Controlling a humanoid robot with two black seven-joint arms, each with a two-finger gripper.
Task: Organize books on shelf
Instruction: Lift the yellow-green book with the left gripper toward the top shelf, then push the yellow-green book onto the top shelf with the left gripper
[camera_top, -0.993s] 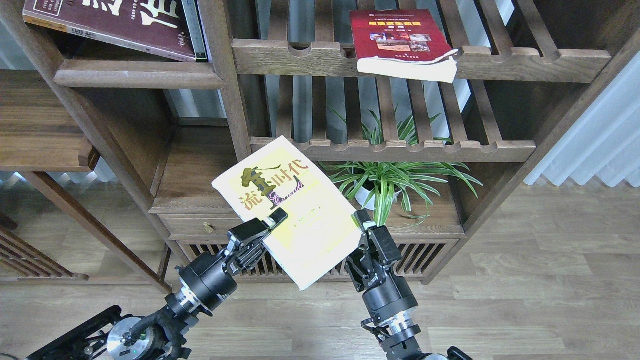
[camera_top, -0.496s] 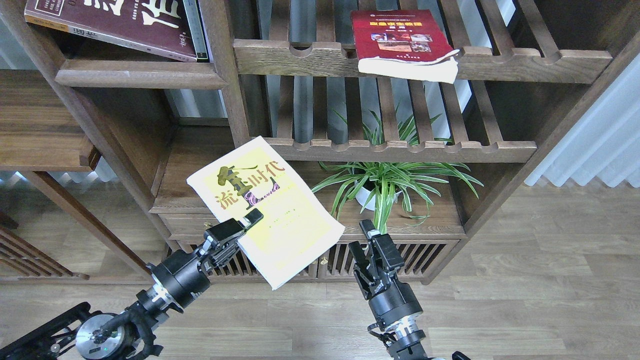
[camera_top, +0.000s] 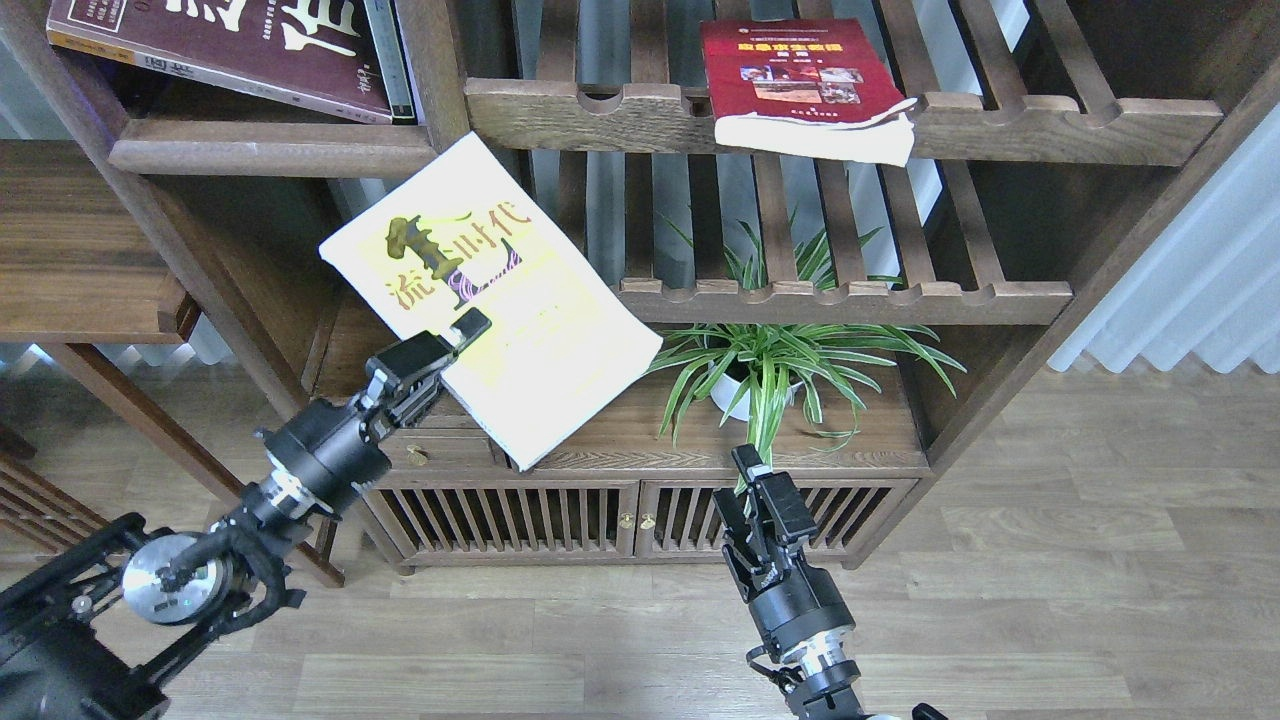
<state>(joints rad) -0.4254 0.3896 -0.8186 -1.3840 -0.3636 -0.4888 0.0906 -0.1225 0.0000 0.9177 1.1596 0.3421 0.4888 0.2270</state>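
Book transfer has moved on: the yellow-green book (camera_top: 500, 300), pinched in the left gripper (camera_top: 455, 345), has risen toward 11 o'clock, nearing the shelf (camera_top: 270, 158). The right gripper (camera_top: 745, 490) has dropped back at 5 o'clock, narrowly parted, holding nothing.

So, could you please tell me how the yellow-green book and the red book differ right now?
The yellow-green book is held in the air by the left tool, while the red book lies on a slatted rack with no tool on it. The yellow-green book is tilted diagonally; the red book lies flat, its page edge overhanging the front rail. Both are paperbacks with covers facing up.
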